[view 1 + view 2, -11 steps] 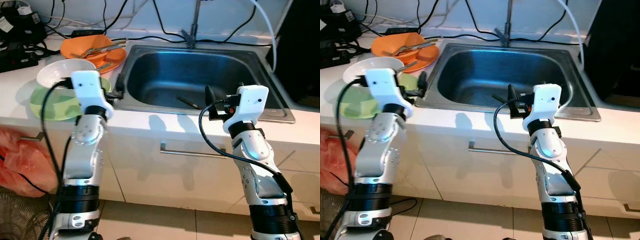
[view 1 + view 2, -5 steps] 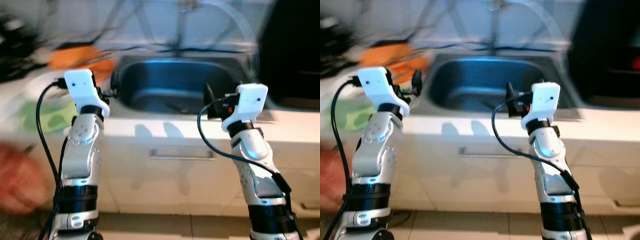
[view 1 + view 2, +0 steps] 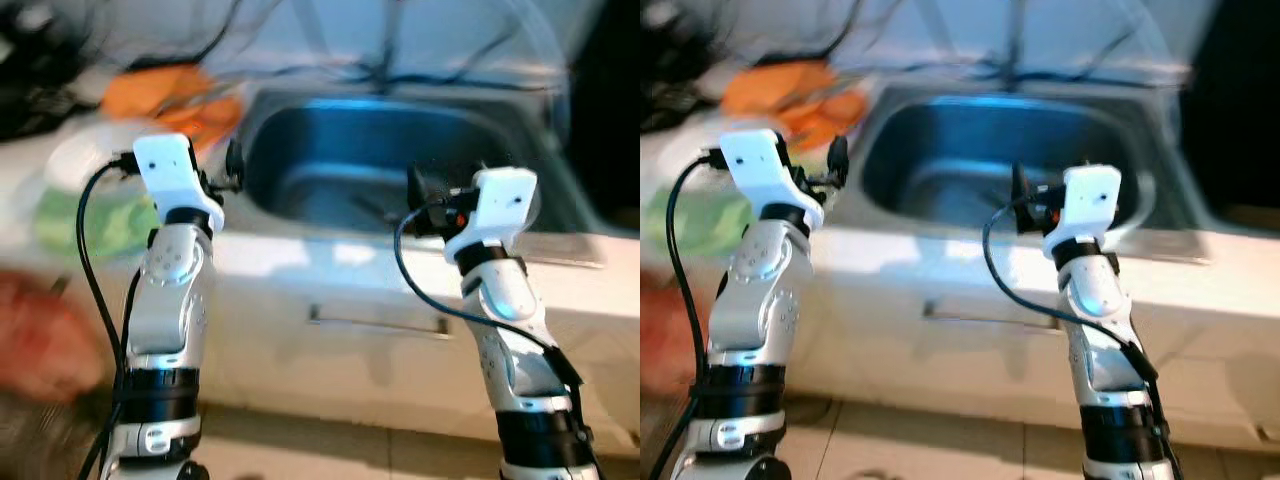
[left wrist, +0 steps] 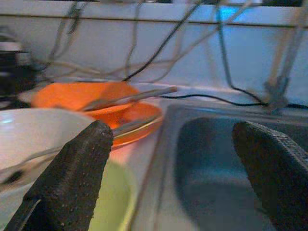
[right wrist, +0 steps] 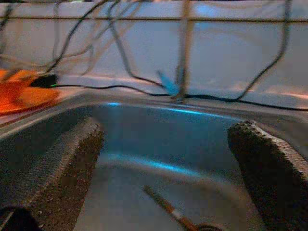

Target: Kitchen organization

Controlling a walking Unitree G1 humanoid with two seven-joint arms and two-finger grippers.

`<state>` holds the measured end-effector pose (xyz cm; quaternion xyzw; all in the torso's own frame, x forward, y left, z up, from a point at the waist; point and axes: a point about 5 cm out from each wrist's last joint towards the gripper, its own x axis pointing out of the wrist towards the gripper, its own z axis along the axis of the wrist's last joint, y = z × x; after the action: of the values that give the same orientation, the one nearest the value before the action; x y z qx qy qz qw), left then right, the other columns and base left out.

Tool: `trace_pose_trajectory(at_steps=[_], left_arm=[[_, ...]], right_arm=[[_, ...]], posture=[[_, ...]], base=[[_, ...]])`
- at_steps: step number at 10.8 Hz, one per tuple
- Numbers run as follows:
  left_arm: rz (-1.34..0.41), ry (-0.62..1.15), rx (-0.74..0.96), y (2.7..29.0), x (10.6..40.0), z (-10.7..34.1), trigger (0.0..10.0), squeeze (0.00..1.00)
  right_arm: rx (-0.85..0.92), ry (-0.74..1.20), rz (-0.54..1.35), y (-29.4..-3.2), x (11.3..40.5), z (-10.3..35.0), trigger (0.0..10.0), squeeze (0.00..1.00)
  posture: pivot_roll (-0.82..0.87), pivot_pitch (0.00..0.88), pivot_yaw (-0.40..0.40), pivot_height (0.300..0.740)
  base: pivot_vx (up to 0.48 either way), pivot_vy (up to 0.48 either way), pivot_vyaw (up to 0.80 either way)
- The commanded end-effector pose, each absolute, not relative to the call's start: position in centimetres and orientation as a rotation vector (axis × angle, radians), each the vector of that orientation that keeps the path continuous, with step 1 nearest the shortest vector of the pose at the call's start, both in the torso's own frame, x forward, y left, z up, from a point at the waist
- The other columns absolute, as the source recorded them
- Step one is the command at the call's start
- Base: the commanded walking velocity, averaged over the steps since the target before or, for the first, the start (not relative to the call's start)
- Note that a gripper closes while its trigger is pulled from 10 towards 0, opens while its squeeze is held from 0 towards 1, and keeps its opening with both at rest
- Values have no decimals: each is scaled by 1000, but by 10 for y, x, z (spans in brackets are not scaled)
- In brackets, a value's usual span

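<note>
A steel sink [image 3: 330, 150] is set into the white counter ahead, and a thin dark utensil [image 5: 166, 208] lies on its floor. To its left stand orange plates [image 3: 165, 95] with cutlery across them, a white bowl [image 4: 33, 134] and a green plate [image 3: 85, 225]. My left gripper [image 3: 232, 165] is held up by the sink's left rim, open and empty. Over the sink's front edge my right gripper [image 3: 418, 190] is also open and empty, pointing level over the basin. Both eye views are blurred.
A faucet [image 5: 182, 53] rises behind the sink, and black cables trail along the back wall. Dark gear sits at the counter's far left [image 3: 40, 90]. A drawer handle [image 3: 378, 322] runs below the counter. A reddish bag [image 3: 40, 335] lies low on the left.
The whole picture has shifted and blurred, so the camera has moved. Both arms keep much the same raised pose, fingers still open.
</note>
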<state>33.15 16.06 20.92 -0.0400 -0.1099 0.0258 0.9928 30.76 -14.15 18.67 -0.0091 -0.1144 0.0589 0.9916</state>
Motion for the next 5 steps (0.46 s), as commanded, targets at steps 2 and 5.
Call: trace_pose_trajectory(at_steps=[2, 5], left_arm=[[79, -230, -80, 165, 330, 212, 10000, 0], [88, -228, -77, 167, 330, 212, 10000, 0]], right_arm=[[-27, -240, 127, -140, 307, 188, 10000, 0], [-34, -238, 128, -140, 306, 187, 10000, 0]], posture=[[101, 5, 23, 740], [97, 10, 24, 740]], base=[[0, 0, 0], [212, 0, 0]])
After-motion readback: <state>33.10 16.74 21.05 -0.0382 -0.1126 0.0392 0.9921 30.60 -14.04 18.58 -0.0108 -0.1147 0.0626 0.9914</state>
